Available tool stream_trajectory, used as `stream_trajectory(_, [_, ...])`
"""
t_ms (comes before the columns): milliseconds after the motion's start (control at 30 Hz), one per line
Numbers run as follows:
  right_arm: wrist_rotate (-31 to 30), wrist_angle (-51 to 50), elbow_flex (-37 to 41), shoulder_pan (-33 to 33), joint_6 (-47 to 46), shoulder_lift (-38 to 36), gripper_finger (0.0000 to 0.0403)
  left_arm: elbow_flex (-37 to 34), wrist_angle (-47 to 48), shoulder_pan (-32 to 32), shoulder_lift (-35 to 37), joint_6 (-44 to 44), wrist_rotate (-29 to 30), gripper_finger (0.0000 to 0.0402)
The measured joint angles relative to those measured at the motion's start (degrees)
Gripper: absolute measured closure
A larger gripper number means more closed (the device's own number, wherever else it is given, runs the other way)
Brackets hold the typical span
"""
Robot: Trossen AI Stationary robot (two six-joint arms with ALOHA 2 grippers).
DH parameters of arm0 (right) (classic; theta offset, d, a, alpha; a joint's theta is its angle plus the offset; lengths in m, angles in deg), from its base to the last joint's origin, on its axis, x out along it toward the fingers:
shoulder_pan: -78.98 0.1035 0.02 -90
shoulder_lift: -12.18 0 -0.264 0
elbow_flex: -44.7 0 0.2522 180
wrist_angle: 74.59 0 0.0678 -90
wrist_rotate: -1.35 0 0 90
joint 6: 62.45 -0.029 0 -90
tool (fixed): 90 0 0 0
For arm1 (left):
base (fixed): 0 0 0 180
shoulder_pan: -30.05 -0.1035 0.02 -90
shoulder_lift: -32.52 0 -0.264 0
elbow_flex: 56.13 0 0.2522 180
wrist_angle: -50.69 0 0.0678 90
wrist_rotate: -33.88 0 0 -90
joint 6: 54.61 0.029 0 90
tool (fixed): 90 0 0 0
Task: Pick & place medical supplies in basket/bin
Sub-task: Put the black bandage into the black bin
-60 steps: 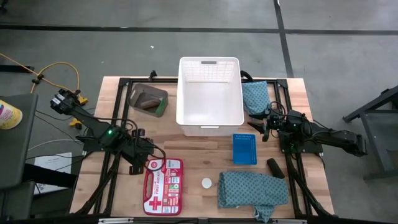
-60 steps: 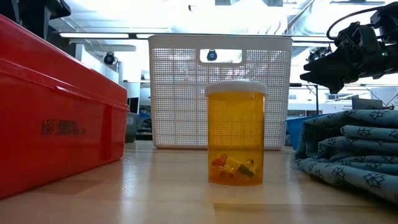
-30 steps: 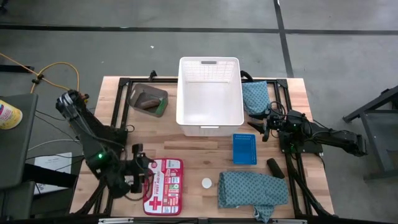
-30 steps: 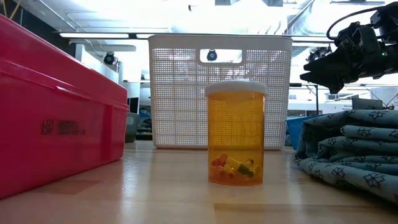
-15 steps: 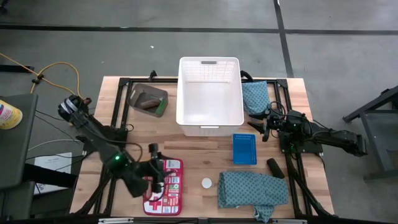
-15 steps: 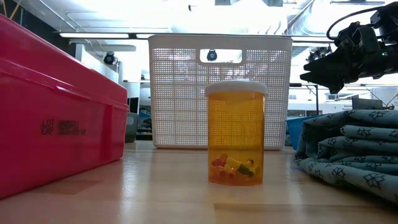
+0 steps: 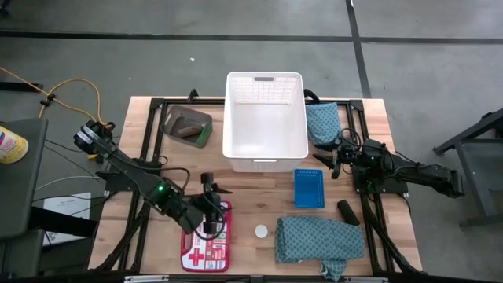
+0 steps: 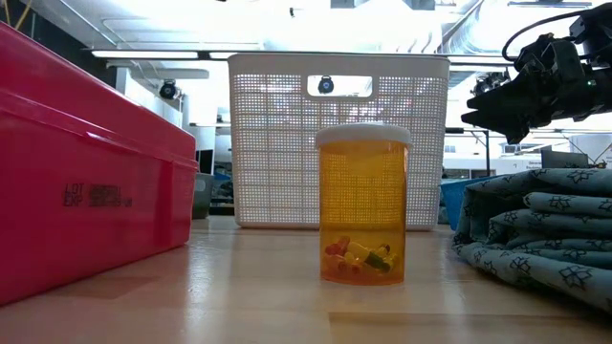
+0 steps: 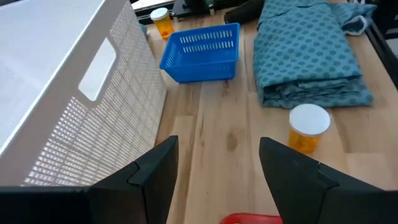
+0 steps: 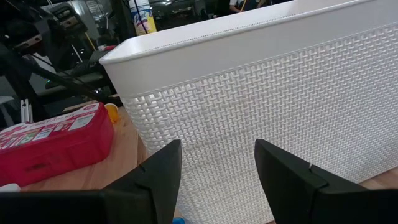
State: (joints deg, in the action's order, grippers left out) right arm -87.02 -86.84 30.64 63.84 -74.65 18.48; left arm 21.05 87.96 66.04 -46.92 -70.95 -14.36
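Left pincer [image 7: 211, 206] hangs over the red plastic first-aid case [image 7: 206, 236] near the tabletop's [image 7: 267, 189] front edge, left of centre. Fingers [image 9: 155, 177] spread apart, nothing between them; released.

Orange translucent pill bottle with white cap [image 7: 261, 231] stands upright on the tabletop just right of the red case, apart from the left pincer and beyond its fingertips in the left wrist view [image 9: 307, 126]. Small coloured bits lie in the bottom of it [image 8: 363, 229].

Large white latticed plastic basket [image 7: 265, 153] sits at the middle of the back edge. Small dark grey translucent bin [image 7: 187, 126] is near the back left corner, brown roll and green piece inside.

Flat blue plastic tray [image 7: 309, 188] lies in front of the basket's right corner. One teal patterned folded cloth [image 7: 318, 240] lies by the front edge, right of the bottle; a second [image 7: 321, 122] lies against the basket's right wall. Small black roll [image 7: 347, 212] lies near the right edge.

Right pincer [image 7: 332, 159] waits by the basket's right front corner, fingers [image 10: 158, 174] apart, gripping nothing.
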Motion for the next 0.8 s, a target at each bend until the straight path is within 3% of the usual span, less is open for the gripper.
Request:
stream_trajectory(300, [0.0,0.0,0.0,0.0,0.0,0.0,0.0211,0.0,-0.46,-2.2,0.0,2.58,-3.99,0.0186])
stream_trajectory(800, [0.0,0.0,0.0,0.0,0.0,0.01,0.0211,0.0,-0.86,-2.89,0.0,2.5,-4.01,0.0186])
